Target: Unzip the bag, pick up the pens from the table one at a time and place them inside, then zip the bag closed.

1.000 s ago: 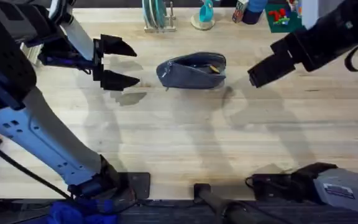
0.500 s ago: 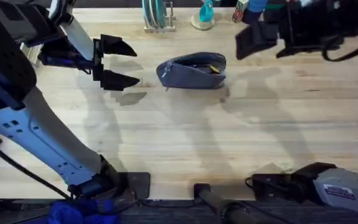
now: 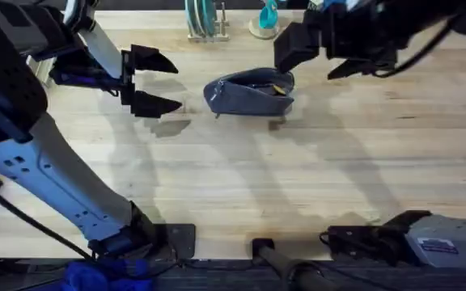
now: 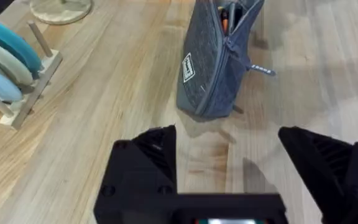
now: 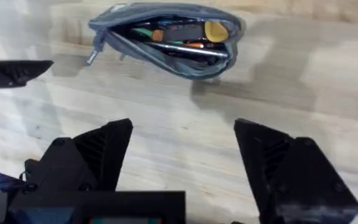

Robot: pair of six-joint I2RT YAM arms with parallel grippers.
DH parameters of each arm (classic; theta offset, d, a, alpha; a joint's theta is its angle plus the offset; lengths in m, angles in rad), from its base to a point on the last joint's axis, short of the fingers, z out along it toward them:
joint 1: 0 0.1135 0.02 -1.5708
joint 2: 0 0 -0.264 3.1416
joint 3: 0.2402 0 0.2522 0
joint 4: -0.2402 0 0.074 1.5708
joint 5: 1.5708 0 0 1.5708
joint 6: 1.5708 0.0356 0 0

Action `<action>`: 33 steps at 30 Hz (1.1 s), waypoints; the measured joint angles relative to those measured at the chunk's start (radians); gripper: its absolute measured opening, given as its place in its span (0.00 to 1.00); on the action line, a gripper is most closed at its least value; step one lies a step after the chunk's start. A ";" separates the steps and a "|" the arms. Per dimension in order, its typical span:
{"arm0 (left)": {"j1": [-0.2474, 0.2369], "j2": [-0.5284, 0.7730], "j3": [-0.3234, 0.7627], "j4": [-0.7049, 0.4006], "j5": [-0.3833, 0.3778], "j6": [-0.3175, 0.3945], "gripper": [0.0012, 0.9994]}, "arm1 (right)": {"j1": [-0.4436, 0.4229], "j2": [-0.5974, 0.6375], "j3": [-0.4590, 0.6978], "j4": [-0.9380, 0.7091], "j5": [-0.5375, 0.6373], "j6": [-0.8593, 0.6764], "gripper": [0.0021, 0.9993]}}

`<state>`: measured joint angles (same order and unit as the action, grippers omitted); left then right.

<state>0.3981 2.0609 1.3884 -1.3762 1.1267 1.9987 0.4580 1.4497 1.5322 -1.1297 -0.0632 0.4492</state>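
The bag (image 3: pixel 249 93) lies on the table (image 3: pixel 241 178) at upper centre of the overhead frame, its zipper open, with pens (image 5: pixel 188 50) and other small items (orange and yellow among them) visible inside. The left gripper (image 3: pixel 156 82) stands at upper left, just beside the bag's end, fingers spread wide and holding nothing. The right gripper (image 5: pixel 182 162) hangs above the table near the bag at upper right, likewise spread and empty.
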 joint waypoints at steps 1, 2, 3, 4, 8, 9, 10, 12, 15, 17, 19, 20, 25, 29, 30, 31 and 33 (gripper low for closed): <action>0.000 0.000 0.000 0.000 0.000 0.000 0.99 | 0.000 0.015 0.000 0.000 0.000 0.010 1.00; 0.000 0.000 0.000 0.000 0.000 0.000 0.99 | 0.000 0.027 0.000 0.000 0.000 0.018 1.00; 0.000 0.000 0.000 0.000 0.000 0.000 0.99 | 0.000 0.038 0.000 0.000 0.000 0.025 1.00; 0.000 0.000 0.000 0.000 0.000 0.000 0.99 | 0.000 0.045 0.000 0.000 0.000 0.031 1.00; 0.000 0.000 0.000 0.000 0.000 0.000 0.99 | 0.019 0.061 0.000 0.000 0.023 0.077 1.00; 0.000 0.000 0.000 0.000 0.000 0.000 0.99 | 0.030 0.061 0.000 0.000 0.038 0.088 1.00; 0.000 0.000 0.000 0.000 0.000 0.000 0.99 | 0.044 0.062 0.000 0.000 0.053 0.099 1.00; 0.000 0.000 0.000 0.000 0.000 0.000 0.99 | 0.076 0.066 0.000 0.001 0.083 0.117 1.00; 0.000 0.000 0.000 0.000 0.000 0.000 0.99 | 0.122 0.081 0.000 0.006 0.117 0.137 1.00; 0.000 0.000 0.000 0.000 0.000 0.000 0.99 | 0.145 0.097 0.000 0.011 0.129 0.150 1.00; 0.000 0.000 0.000 0.000 0.000 0.000 0.99 | 0.162 0.115 0.000 0.011 0.135 0.161 1.00; 0.000 0.000 0.000 0.000 0.000 0.000 0.99 | 0.168 0.123 0.000 0.011 0.138 0.166 1.00; 0.000 0.000 0.000 0.000 0.000 0.000 0.99 | 0.202 0.176 0.025 0.027 0.148 0.190 1.00; 0.000 0.000 0.000 0.000 0.000 0.000 0.99 | 0.235 0.226 0.078 0.045 0.150 0.208 1.00; 0.000 0.000 0.000 0.000 0.001 0.000 0.99 | 0.242 0.240 0.093 0.046 0.150 0.212 1.00; 0.000 0.000 0.000 0.000 0.001 0.000 0.99 | 0.249 0.254 0.109 0.045 0.150 0.219 1.00; 0.000 0.000 0.000 0.000 0.001 0.000 0.99 | 0.259 0.279 0.132 0.047 0.150 0.235 1.00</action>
<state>0.3981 2.0609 1.3886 -1.3762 1.1278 1.9991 0.7170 1.7291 1.6641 -1.0823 0.0864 0.6841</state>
